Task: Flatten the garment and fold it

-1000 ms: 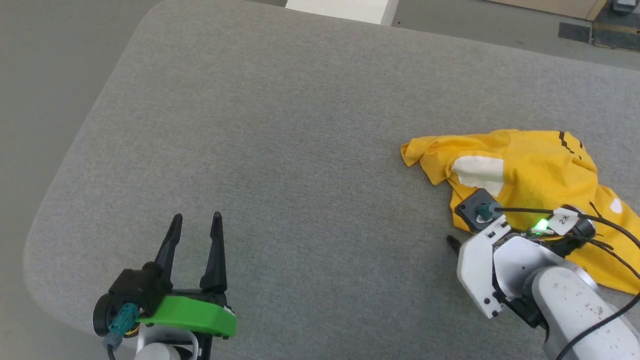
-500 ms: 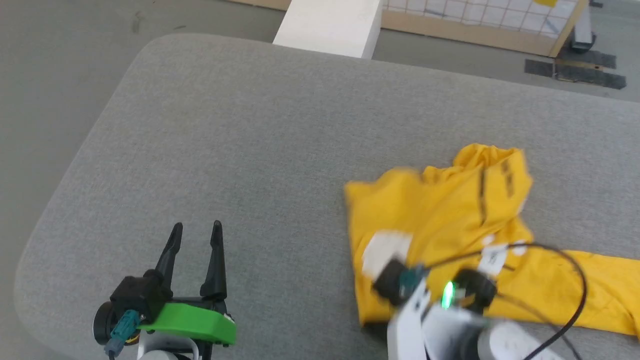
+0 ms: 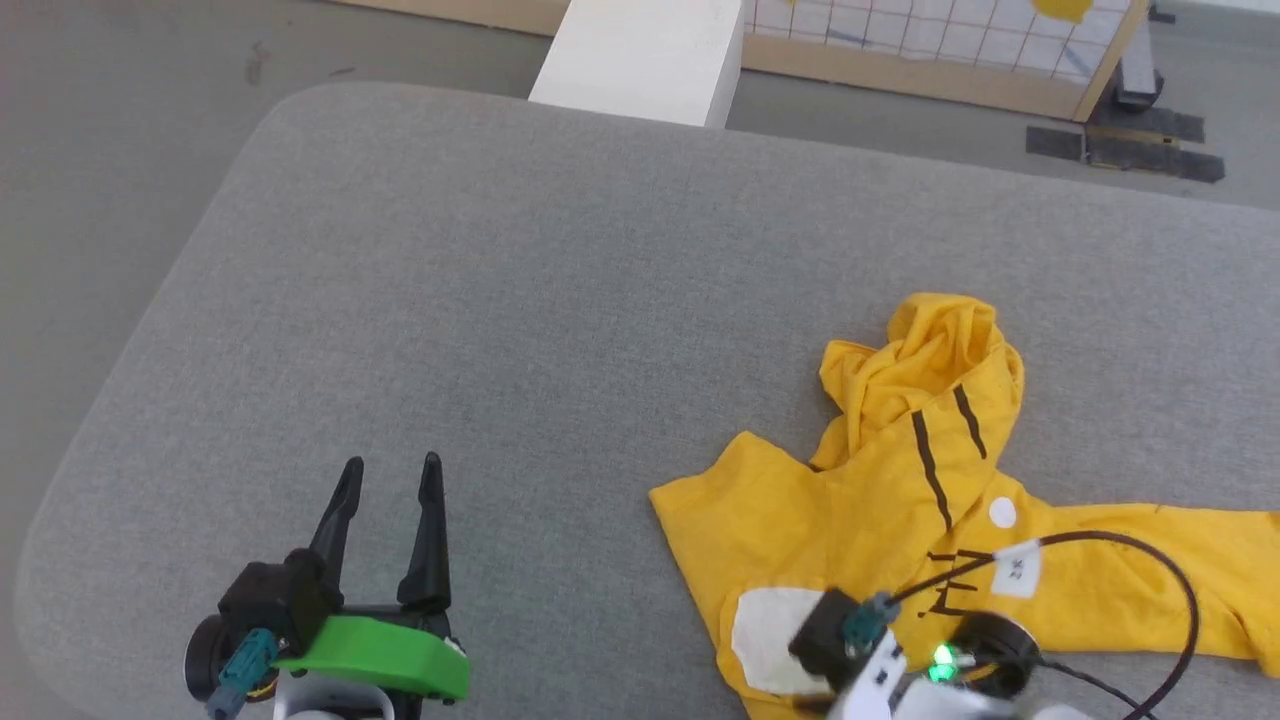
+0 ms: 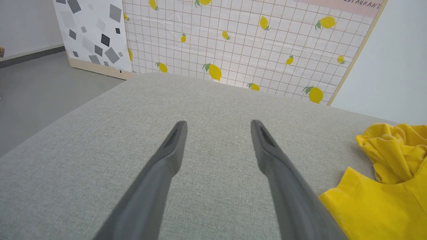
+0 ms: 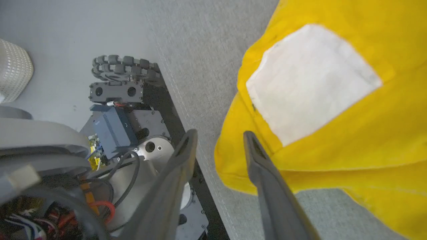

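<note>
The garment (image 3: 900, 520) lies half-spread and creased on the near right part of the grey table (image 3: 500, 300); flattening step in hand; right gripper (image 5: 218, 135) parted, empty, over its hem at the table's near edge; left gripper (image 4: 217, 123) parted, idle, above the table's near left; next, likely, each pinches an opposite edge and draws outward; one second earlier the garment was a tighter heap; head camera shifted too.

Head view: garment (image 3: 850, 520) cut by right and bottom edges; right arm (image 3: 880, 690), itself cut by bottom edge, covers near hem. Lettering on cable tag (image 3: 1015, 568) too small to read. Left wrist view: garment cut by right, bottom edges; sign (image 4: 347, 4) lettering clipped at top. Right wrist view: whether right gripper (image 5: 220, 135) touches garment, cannot tell.
</note>
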Tool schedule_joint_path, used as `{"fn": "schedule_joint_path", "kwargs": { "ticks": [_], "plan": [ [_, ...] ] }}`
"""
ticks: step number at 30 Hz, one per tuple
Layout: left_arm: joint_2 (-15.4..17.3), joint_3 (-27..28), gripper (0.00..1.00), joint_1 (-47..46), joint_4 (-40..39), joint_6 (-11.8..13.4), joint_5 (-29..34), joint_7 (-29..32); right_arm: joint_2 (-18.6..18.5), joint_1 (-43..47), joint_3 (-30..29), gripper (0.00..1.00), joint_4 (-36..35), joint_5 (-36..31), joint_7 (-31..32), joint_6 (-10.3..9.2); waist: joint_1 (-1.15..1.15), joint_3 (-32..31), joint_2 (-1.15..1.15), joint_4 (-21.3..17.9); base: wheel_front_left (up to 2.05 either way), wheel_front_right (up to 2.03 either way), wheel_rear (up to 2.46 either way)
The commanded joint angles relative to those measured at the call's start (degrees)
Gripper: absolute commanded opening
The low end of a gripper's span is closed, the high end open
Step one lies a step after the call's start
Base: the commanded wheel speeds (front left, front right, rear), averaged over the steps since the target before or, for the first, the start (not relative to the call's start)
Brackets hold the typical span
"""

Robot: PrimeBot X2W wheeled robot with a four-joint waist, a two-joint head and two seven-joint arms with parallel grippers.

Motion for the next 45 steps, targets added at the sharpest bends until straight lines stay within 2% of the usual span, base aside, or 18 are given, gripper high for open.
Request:
{"fn": "schedule_joint_path", "kwargs": {
  "ticks": [1,4,7,13,15,18,22,27,33,40,45],
  "plan": [
    [-0.3,0.2,1.0,0.9,0.1,0.4,-0.2,-0.3,1.5,0.0,-1.3,1.0,0.0,-0.2,-2.0,-0.08,0.0,-1.0,0.0,-0.7,0.0,0.0,0.0],
    [-0.2,0.4,1.0,1.5,-0.2,0.6,-0.1,-0.3,4.6,0.1,-6.7,1.0,0.1,-1.7,-6.6,-0.08,0.0,-2.2,0.0,-1.5,0.0,0.0,0.0],
    [0.1,0.5,1.0,2.0,-0.8,0.7,0.0,-0.3,9.2,1.7,-16.1,1.0,0.0,-5.5,-13.3,-0.08,0.0,-2.9,0.0,-2.5,0.0,0.0,0.0],
    [0.7,0.7,1.0,3.0,-1.9,1.0,0.2,-0.3,20.6,8.4,-38.3,1.0,-3.4,-21.6,-28.1,-0.08,0.0,-2.8,0.0,-4.6,0.0,0.0,0.0],
    [0.8,0.8,1.0,3.3,-2.3,1.0,0.1,-0.3,23.0,11.4,-44.5,1.0,-4.9,-25.6,-32.3,-0.08,0.0,-2.6,0.0,-5.2,0.0,0.0,0.0],
    [0.9,0.7,1.0,3.6,-2.9,0.9,0.1,-0.3,24.1,15.3,-51.9,1.0,-5.9,-30.0,-37.7,-0.08,0.0,-2.1,0.0,-5.9,0.0,0.0,0.0],
    [1.2,0.5,1.0,4.1,-3.3,0.7,0.3,-0.3,24.2,19.3,-60.1,1.0,-2.8,-25.6,-43.6,-0.08,0.0,-1.6,0.0,-7.0,0.0,0.0,0.0],
    [1.7,0.0,1.0,4.0,-4.1,0.6,0.9,-0.2,24.3,20.8,-61.7,1.0,1.8,-22.6,-47.5,-0.08,0.0,-0.5,0.0,-8.5,0.0,0.0,0.0],
    [4.2,-3.0,1.0,-1.3,-4.5,-0.9,2.4,2.5,24.3,17.9,-61.8,1.0,2.5,-23.2,-48.3,-0.08,0.0,0.9,0.0,-9.1,0.0,0.0,0.0],
    [9.9,-13.0,1.0,-9.6,-0.1,-2.9,1.7,15.7,24.3,15.7,-61.1,1.0,1.4,-23.7,-47.7,-0.08,0.0,2.9,0.0,-9.3,0.0,0.0,0.0],
    [13.9,-21.9,1.0,-15.3,1.8,-3.1,-2.1,19.9,24.3,15.4,-60.2,1.0,0.7,-23.6,-46.7,-0.08,0.0,4.6,0.0,-9.5,0.0,0.0,0.0]
  ]
}}
